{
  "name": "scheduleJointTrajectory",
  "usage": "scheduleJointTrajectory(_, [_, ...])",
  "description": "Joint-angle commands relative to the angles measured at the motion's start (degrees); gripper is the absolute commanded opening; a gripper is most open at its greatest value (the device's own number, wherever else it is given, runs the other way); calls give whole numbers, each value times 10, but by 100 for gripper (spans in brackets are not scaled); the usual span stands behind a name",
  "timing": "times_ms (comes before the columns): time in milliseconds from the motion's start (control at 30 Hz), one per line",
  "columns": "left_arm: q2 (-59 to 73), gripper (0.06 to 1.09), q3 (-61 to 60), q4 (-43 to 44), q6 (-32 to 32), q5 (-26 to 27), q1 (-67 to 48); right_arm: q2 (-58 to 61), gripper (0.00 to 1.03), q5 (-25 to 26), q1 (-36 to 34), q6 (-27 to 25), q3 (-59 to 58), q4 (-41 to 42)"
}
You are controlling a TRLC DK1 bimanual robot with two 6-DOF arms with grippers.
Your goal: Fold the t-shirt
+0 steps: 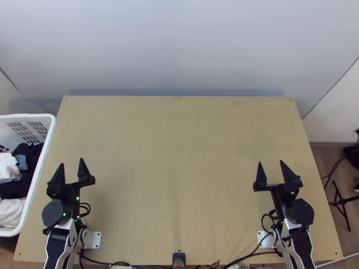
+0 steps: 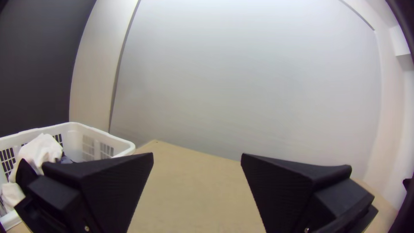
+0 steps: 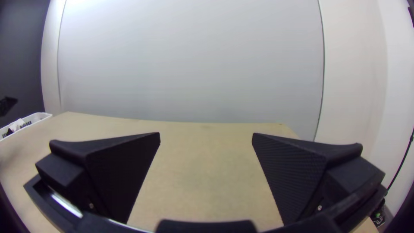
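Although the folding appears not to have begun, the stock can be listed. Basket [image 1: 28, 116]: one, white, slotted, beside the left end of the worktop [image 1: 179, 152]. Contents: bunched white cloth [image 1: 8, 167], black cloth [image 1: 32, 158], a blue-grey patch [image 1: 21, 162]. T-shirt: presumably one of this heap; which piece, cannot be told. Work done: none evident. Work left: by judgement, all of it, picking out, spreading, folding. Direction: collar and hem indistinguishable; long axis undetermined. Left gripper [image 1: 72, 162]: fingers wide apart, nothing between, near the basket. Right gripper [image 1: 270, 162]: likewise wide and unladen, over the worktop's right side.
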Motion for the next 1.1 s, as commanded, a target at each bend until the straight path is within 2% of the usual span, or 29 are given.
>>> scheduleJointTrajectory(0, [-1, 104, 3, 7, 21, 4, -24, 0, 99, 0, 0, 0, 0, 0])
scheduleJointTrajectory(67, [-1, 104, 29, 8, 45, 4, -26, 0, 99, 0, 0, 0, 0, 1])
scheduleJointTrajectory(167, [-1, 104, 76, -39, 92, 23, -38, 0, 99, 0, 0, 0, 0, 1])
scheduleJointTrajectory(233, [-1, 104, 108, -58, 97, 20, -39, 0, 99, 0, 0, 0, 0, 1])
scheduleJointTrajectory(467, [10, 104, 232, -47, 113, 19, -41, 0, 99, 0, 0, 0, 0, 0])
scheduleJointTrajectory(767, [141, 104, 424, -83, 113, -6, 1, 0, 99, 0, 0, 0, 0, 1])
scheduleJointTrajectory(967, [254, 104, 572, -209, 112, -56, 30, 0, 99, 0, 0, 0, 0, 0])
scheduleJointTrajectory(1067, [317, 104, 637, -293, 112, -57, 75, 0, 99, 0, 0, 0, 0, 0])
